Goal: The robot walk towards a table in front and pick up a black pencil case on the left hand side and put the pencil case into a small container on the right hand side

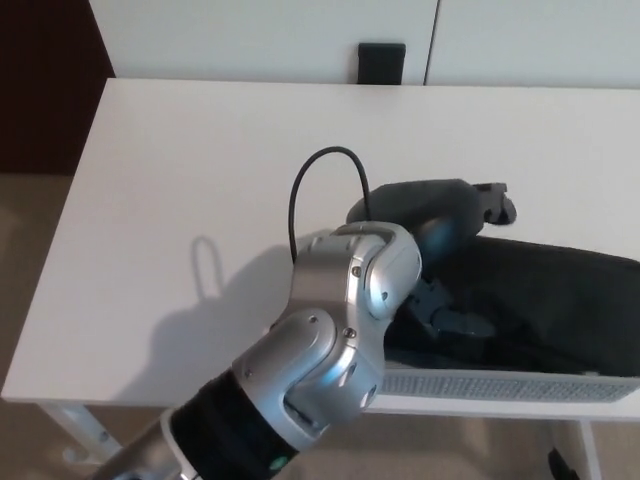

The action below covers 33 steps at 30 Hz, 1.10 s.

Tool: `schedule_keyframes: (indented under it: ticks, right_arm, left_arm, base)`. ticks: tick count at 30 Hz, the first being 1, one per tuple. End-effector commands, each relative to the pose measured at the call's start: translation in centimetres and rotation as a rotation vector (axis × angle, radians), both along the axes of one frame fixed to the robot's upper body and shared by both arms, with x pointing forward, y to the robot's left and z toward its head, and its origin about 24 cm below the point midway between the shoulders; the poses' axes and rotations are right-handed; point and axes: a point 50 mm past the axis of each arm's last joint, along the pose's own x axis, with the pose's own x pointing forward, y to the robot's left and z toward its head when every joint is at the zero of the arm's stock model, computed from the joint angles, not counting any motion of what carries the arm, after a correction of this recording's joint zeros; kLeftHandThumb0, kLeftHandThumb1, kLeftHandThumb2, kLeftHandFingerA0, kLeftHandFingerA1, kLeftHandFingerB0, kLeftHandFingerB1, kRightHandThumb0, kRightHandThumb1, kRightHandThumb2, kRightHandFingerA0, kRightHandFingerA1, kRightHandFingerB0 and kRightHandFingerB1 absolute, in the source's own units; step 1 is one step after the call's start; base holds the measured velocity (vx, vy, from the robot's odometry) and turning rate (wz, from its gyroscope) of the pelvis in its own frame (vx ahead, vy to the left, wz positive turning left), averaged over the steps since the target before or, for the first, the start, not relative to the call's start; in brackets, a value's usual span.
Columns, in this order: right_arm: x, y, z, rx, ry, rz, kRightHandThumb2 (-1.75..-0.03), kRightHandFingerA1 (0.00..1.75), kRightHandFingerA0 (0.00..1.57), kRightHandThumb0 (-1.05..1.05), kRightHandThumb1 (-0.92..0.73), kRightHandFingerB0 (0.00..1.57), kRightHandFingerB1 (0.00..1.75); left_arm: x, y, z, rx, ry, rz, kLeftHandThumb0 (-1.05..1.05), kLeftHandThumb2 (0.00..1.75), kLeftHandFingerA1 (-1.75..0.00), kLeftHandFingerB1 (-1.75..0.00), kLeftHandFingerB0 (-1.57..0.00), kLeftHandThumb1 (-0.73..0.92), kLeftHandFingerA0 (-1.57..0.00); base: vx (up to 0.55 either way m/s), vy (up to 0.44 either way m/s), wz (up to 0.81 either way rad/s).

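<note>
Left hand [440,215] over container [500,383] at table's [180,180] right front edge; grasp state could not be told. Black case [540,300] lay inside container, under hand. Cable [310,180] looped above wrist. No legible writing seen. Right hand out of frame.

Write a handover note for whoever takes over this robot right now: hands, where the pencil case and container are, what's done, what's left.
Left hand: over the black fabric pencil case on the right side of the white table; grip cannot be told.
Right hand: not in view.
The case appears to lie in the white mesh container at the table's front right edge.
Done: case brought to the container.
Left: confirm the case is released and fully inside, then withdraw the arm.
</note>
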Motion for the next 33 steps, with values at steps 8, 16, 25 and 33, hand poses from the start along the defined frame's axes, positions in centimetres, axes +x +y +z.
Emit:
schedule_keyframes:
  ticks: [8,16,25,33]
  right_arm:
    - [0.4,-0.6,0.1,-0.011,0.005,0.002,-1.08,0.00,0.00,-0.69,-0.92,0.00,0.00]
    - [-0.1,0.0,0.0,-0.004,0.009,0.005,-1.07,0.00,0.00,-0.67,-0.92,0.00,0.00]
    - [-1.3,-0.3,-0.5,0.021,0.051,0.005,-1.04,0.00,0.00,-0.70,-0.92,0.00,0.00]
    - [-2.7,-0.9,-1.0,0.029,0.081,-0.031,-0.97,0.00,0.00,-0.74,-0.92,0.00,0.00]
  left_arm:
    - [0.1,1.2,0.4,0.094,0.092,-0.002,-0.90,0.90,0.00,-0.09,-0.09,0.54,0.00]
    - [-1.1,2.2,2.0,0.056,0.043,-0.043,-0.92,0.90,0.00,-0.05,-0.09,0.56,0.00]
    - [-8.2,8.5,10.7,-0.236,-0.227,-0.203,-0.80,0.90,-0.12,-0.19,-0.06,0.49,0.00]
    - [-11.3,15.6,10.0,-0.408,-0.202,-0.181,-0.84,0.74,-0.20,-0.20,-0.09,0.48,-0.06]
  base:
    - [0.00,0.000,0.00]
    - [0.00,0.000,0.00]
    - [0.00,0.000,0.00]
    - [0.00,0.000,0.00]
